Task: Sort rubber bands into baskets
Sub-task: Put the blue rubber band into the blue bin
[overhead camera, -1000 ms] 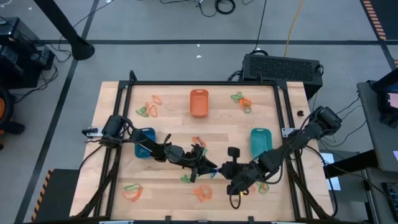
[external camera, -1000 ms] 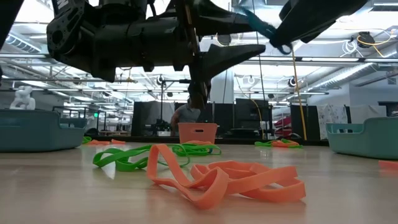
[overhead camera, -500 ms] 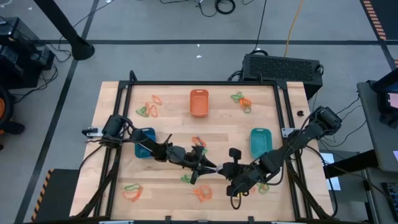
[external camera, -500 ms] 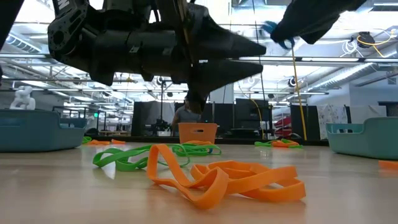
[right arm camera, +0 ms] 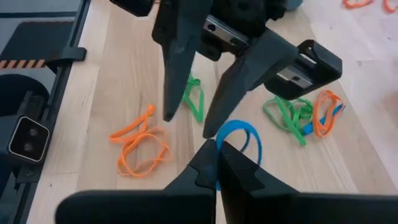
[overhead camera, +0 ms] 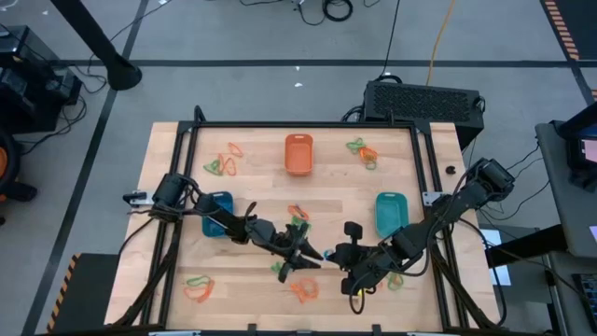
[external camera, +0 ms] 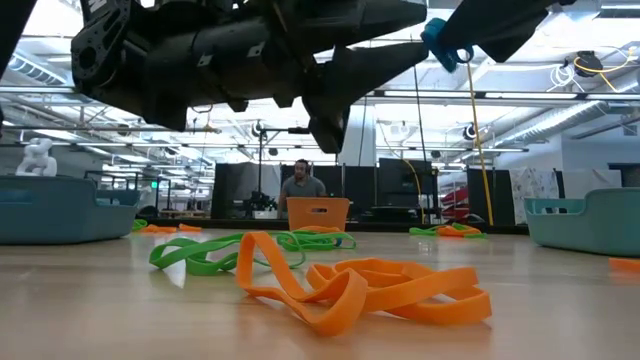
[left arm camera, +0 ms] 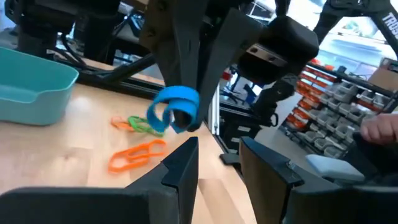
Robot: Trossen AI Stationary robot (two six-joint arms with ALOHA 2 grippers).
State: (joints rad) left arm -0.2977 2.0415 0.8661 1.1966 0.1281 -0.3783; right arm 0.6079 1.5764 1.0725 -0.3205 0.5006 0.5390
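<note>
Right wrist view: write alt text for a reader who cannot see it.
The right gripper, fingers shut, pinches a blue rubber band above the wooden table, while the left gripper points sideways just beyond it with fingers open. On the table lie an orange band, a green band and a mixed green, orange and blue cluster.

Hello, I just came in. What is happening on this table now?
Two robot arms are sorting rubber bands into baskets. The right gripper is shut on a blue band and holds it above the table's front middle. The left gripper is open and faces it closely, as if to take the band. Other orange and green bands lie in small piles on the table. The orange basket is at the back, the blue basket on the left, the teal basket on the right.
</note>
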